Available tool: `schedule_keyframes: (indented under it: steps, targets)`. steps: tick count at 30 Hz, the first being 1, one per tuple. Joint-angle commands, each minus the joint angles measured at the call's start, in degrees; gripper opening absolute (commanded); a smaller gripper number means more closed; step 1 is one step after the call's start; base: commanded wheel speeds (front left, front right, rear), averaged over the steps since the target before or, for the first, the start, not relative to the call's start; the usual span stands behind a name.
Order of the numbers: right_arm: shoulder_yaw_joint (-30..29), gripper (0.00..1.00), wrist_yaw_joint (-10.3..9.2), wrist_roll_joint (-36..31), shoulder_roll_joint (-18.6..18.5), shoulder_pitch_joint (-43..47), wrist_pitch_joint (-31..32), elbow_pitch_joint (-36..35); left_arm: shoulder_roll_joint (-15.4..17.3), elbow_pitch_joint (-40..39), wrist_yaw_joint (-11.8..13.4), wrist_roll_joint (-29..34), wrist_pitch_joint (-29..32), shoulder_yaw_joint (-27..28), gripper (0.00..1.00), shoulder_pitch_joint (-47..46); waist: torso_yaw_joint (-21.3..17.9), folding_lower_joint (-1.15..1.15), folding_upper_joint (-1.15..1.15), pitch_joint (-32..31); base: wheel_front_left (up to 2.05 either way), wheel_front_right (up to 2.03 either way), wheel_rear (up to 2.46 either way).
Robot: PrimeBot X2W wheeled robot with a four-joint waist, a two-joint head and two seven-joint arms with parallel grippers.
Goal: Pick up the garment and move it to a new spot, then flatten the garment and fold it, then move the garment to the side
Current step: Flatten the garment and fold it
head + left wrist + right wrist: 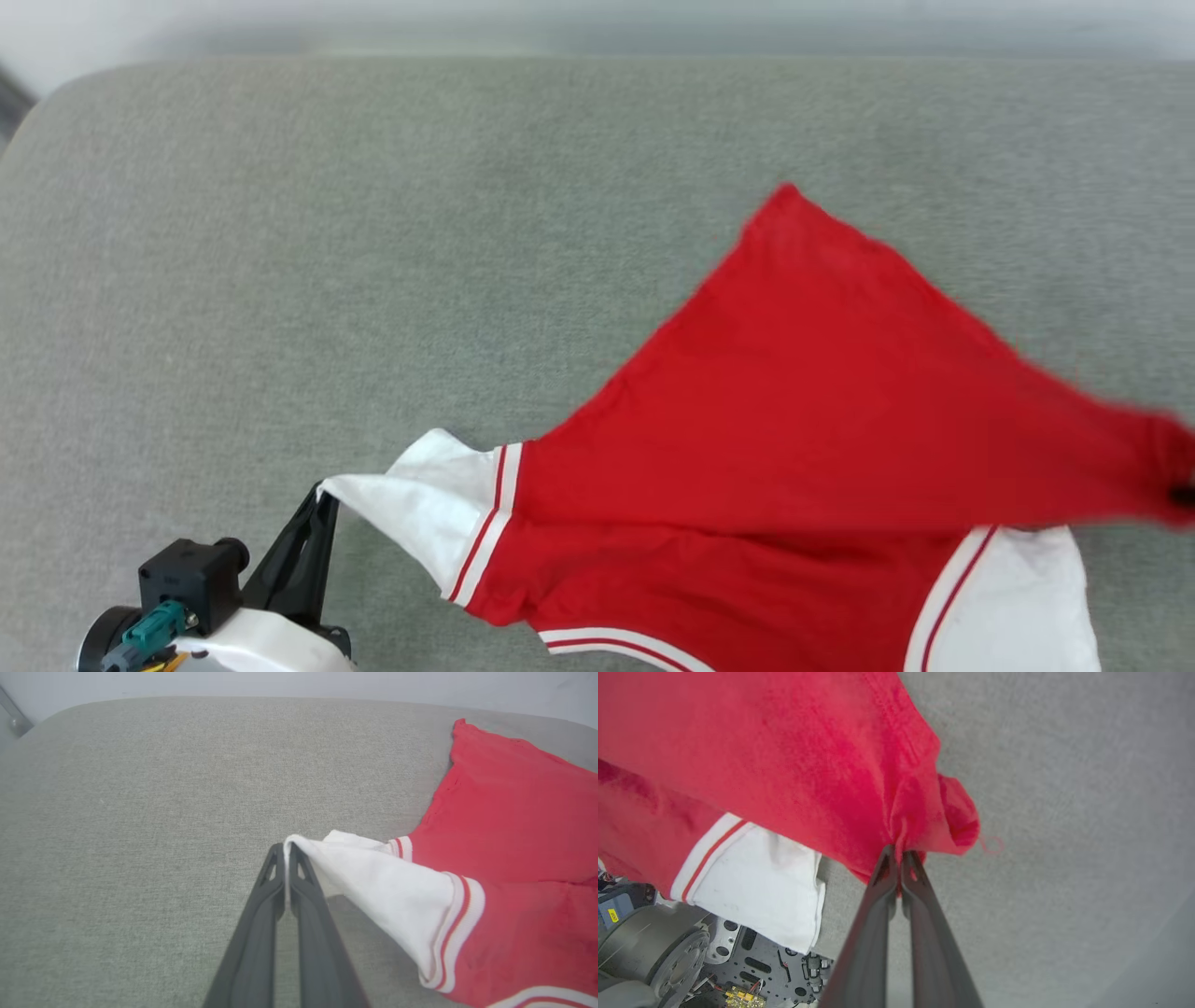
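A grey fabric-covered surface (373, 233) (140, 812) (1064, 812) with rounded far corners spreads across the head view. On its near half, toward the right edge, is a red T-shirt (794, 401) (514, 826) (761, 742) with white short sleeves and white-and-red striped trim. It is held stretched between both arms. The red body is drawn into a broad triangle. One corner points toward the far edge and another is pulled taut toward the right edge. A curved band of striped trim shows at the near edge.

The left sleeve (420, 504) (373, 877) is drawn out to a point toward the near left corner. The right sleeve (1018, 597) (756, 891) lies at the near edge. In the right wrist view it reaches past that edge, in front of the robot's base (668, 942).

The left gripper (322, 495) (286, 847) has its dark fingers clenched on the tip of the left sleeve, with white cloth pinched between the fingertips. The right gripper (899, 851) has its fingers clenched on a bunched fold of red fabric at the corner pulled toward the right edge. A loose red thread trails beside the bunch.
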Motion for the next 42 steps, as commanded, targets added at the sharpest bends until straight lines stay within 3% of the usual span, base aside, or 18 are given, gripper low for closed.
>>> schedule_keyframes:
  steps: [1,8,14,15,16,29,37,42]
  targets:
    - [-0.52,0.0,-0.02,0.55,-0.37,4.38,-0.89,-0.52,0.29,-0.24,0.28,-0.07,-0.03,0.19,0.0,1.07,-1.84,0.0,0.0,-1.92,0.0,0.0,0.0]
    - [-4.21,0.0,-0.02,0.72,2.54,21.84,-6.14,-0.21,0.98,-0.85,0.71,-0.25,0.37,0.03,0.0,2.0,-2.94,0.0,0.0,-2.39,0.0,0.0,0.0]
    - [-5.52,0.0,-0.02,-2.58,6.55,24.89,-8.96,1.79,1.17,-0.96,0.91,0.19,0.82,-0.36,0.0,1.38,-3.4,0.0,0.0,-1.58,0.0,0.0,0.0]
    - [-5.94,0.27,-0.02,-2.76,7.19,24.33,-9.23,1.86,1.16,-0.94,0.93,0.25,0.96,-0.4,0.0,1.19,-3.47,0.0,0.0,-1.61,0.0,0.0,0.0]
    - [-6.41,1.0,-0.02,-3.06,7.47,23.55,-9.48,1.67,1.15,-0.92,1.01,0.3,0.98,-0.45,0.0,1.06,-3.54,0.0,0.0,-1.68,0.0,0.0,0.0]
    - [-11.41,1.0,-0.02,-4.41,3.34,8.14,-7.69,-8.13,-0.12,-1.6,0.91,1.23,1.51,-1.68,0.0,-0.77,-2.42,0.0,0.0,-1.06,0.0,0.0,0.0]
    - [-2.95,1.0,-0.02,-7.18,1.84,-8.01,0.1,-10.12,-1.31,-2.03,0.35,2.76,1.63,-2.39,0.0,-3.93,0.69,0.0,0.0,3.34,0.0,0.0,0.0]
    - [3.89,1.0,-0.02,-7.64,4.61,-18.41,5.57,-5.35,-2.33,-2.16,-0.12,3.79,1.51,-2.9,0.0,-6.09,2.49,0.0,0.0,6.74,0.0,0.0,0.0]
